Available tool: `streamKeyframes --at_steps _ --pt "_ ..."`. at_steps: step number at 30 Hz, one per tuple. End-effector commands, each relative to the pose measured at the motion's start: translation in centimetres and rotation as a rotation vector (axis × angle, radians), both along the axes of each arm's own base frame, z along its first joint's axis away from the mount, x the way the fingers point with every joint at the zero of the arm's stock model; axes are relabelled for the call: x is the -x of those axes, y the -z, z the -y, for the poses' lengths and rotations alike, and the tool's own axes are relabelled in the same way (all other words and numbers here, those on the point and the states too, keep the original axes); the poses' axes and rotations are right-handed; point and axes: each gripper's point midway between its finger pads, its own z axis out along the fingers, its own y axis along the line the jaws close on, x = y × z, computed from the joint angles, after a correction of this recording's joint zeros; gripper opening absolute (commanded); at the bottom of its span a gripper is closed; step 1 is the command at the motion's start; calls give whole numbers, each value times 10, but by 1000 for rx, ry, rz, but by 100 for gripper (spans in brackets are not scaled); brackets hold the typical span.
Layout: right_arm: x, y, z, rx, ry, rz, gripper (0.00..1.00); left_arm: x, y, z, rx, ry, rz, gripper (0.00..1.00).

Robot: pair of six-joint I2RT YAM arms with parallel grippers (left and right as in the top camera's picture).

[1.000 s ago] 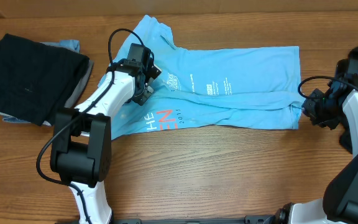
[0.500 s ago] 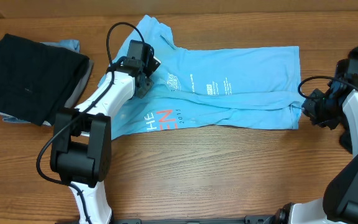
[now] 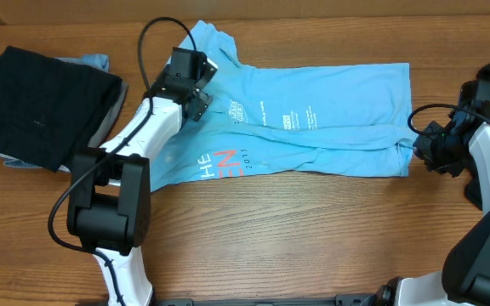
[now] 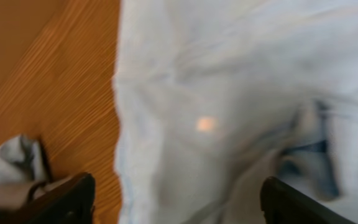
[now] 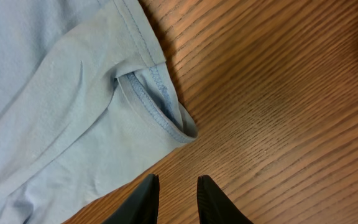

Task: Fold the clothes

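Seeing the light blue T-shirt (image 3: 347,93) lying spread lengthwise on the table (image 3: 313,238), print side up, with a long crease running along its near edge – reading that as one side already turned in, fold only partly done

Noting red-and-white lettering (image 3: 222,163) at the shirt's near-left corner and white print (image 3: 266,115) around its middle; finding cloth rumpled near the crease, so probably needing smoothing before folding again

Hovering the left gripper (image 3: 202,102) over the shirt's left end, just above the fabric, with fingers (image 4: 67,199) spread wide and only loose cloth beneath – released, grasping nothing; guessing at placement there for working the sleeve-and-collar end

Parking the right gripper (image 3: 421,146) just off the shirt's right edge, beside the near-right hem corner (image 5: 179,121); seeing, from the wrist, tips stopping just short of that corner over bare wood, jaws nearly together with a thin gap and nothing pinched – empty; judging it lined up for pinching the doubled hem loop there, the easiest grab point on that end

Spotting a black garment (image 3: 45,106) well left of the shirt, resting on a grey garment (image 3: 119,93), apart from the shirt – presumably a separate pile sitting clear of the working area

Flagging risk: limp jersey dragging and pulling the crease open when lifting one end alone
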Motion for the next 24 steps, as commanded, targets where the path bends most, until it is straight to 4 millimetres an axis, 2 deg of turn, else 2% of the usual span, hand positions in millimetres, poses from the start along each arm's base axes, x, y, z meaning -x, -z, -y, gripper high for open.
streamKeyframes --at_steps 1,2,5,8,10,11,12,16,24 --pt "-2 1 1 -1 -1 4 25 -2 -10 -40 -5 -232 37 92" --pt "-2 1 1 -1 -1 4 25 0 -11 -41 7 -243 21 90" --pt "-3 1 1 0 -1 6 25 14 -8 -24 93 -187 -105 79" --pt "-3 1 1 0 -1 7 25 35 5 -4 133 -61 -234 48" --pt "-3 1 1 0 -1 7 25 47 11 -3 137 -54 -292 27" --pt "-3 1 1 0 -1 7 25 53 13 -1 144 -50 -320 12" --pt "-3 1 1 0 -1 9 25 65 17 3 166 -39 -373 4" --pt "-3 1 1 -1 3 8 25 76 20 12 223 -18 -426 4" --pt "-4 1 -1 -14 0 13 25 76 27 17 272 -57 -417 4"
